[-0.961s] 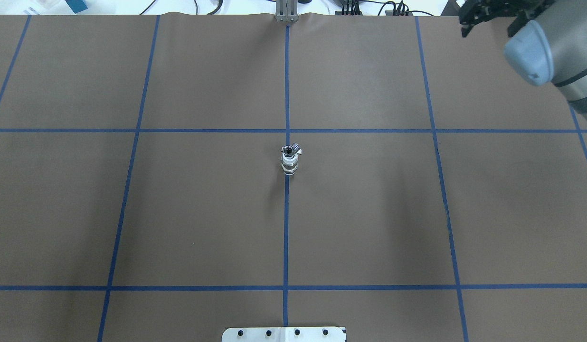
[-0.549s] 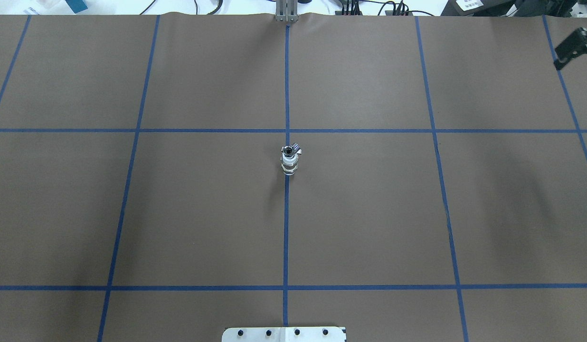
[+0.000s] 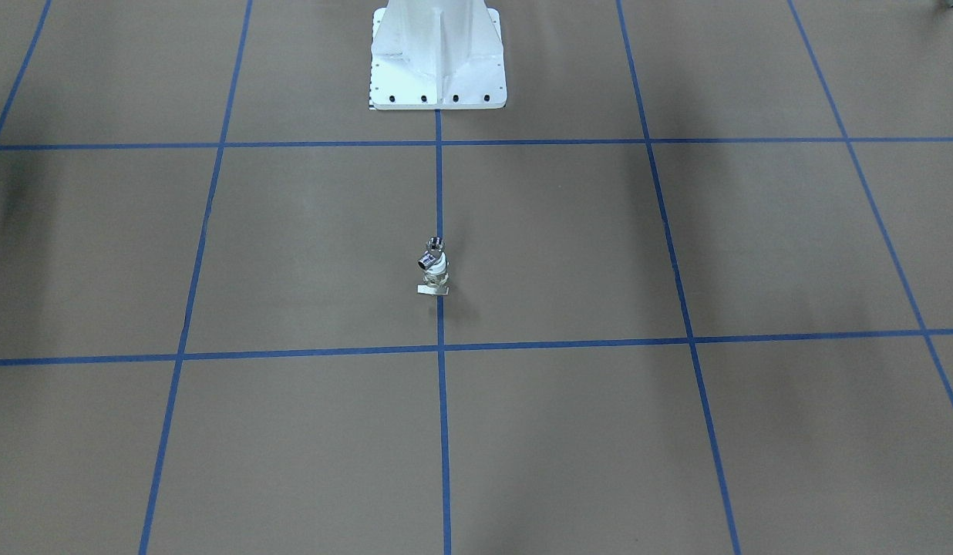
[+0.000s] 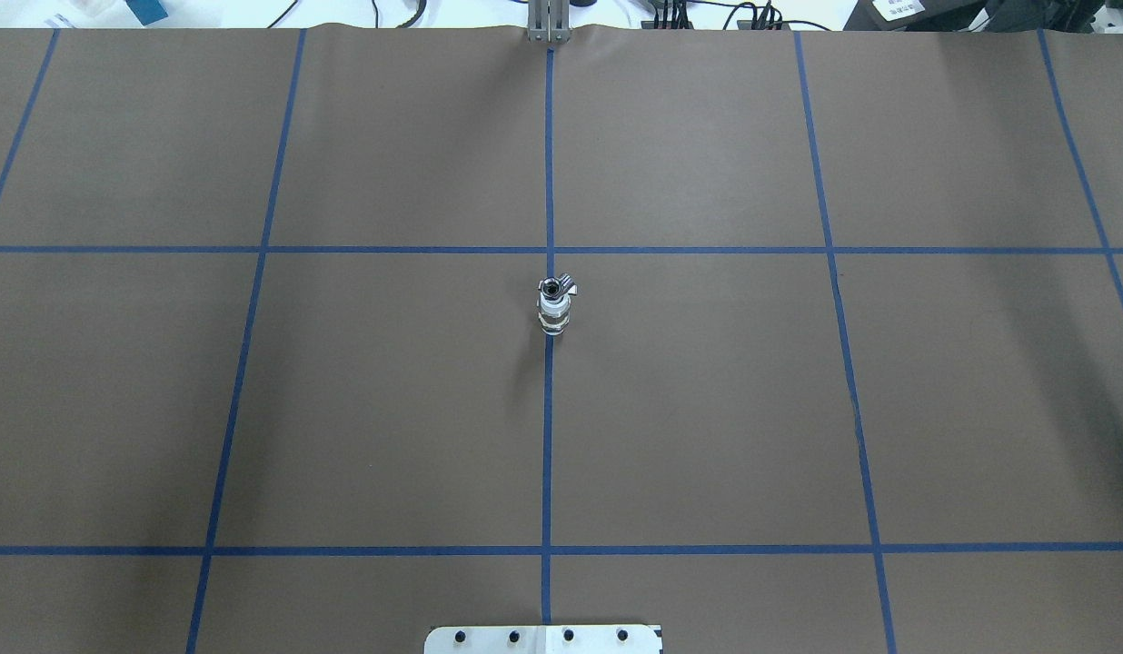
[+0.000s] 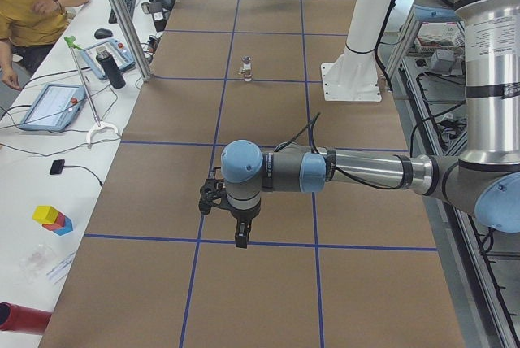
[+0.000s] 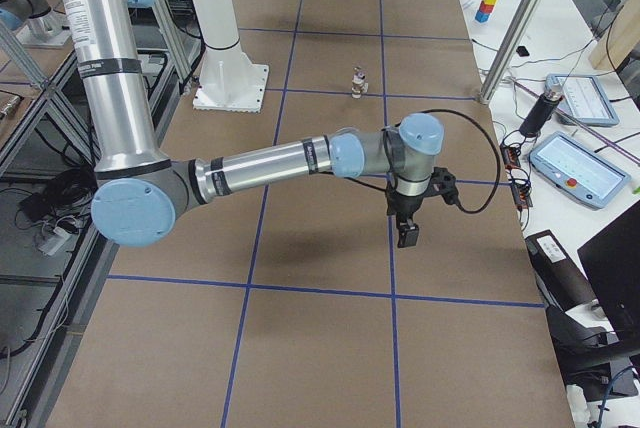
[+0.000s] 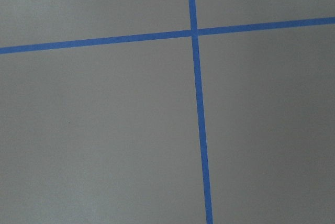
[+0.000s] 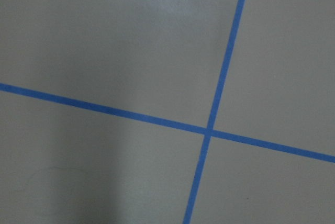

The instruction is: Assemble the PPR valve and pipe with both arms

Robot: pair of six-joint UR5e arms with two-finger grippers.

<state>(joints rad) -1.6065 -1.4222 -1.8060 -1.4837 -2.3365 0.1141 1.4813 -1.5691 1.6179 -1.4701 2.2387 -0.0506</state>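
- Now, the left gripper [image 5: 240, 239] is shown only from the table's end, hung fingers-down well above the brown table [image 5: 268, 112]; how far its jaws are parted cannot be told from there
- Directly beneath it, a crossing of blue tape lines [image 7: 194, 32] is picked up by its wrist camera, with bare brown surface all round
- Over at the other end, the right gripper [image 6: 407, 236] is likewise seen only from the side, pointed down above the table; its opening cannot be told either
- Well apart from both grippers, roughly midway between them, the PPR valve [image 4: 552, 320] is found standing on the centre tape line, gripped by neither
- Right against the valve, the pipe [image 4: 550, 289] is seen, touching it so that one small stack is formed, its dark open end caught by the overhead camera
- Off to the robot's side of that stack, the white pedestal [image 3: 438, 69] is seen bolted to the table
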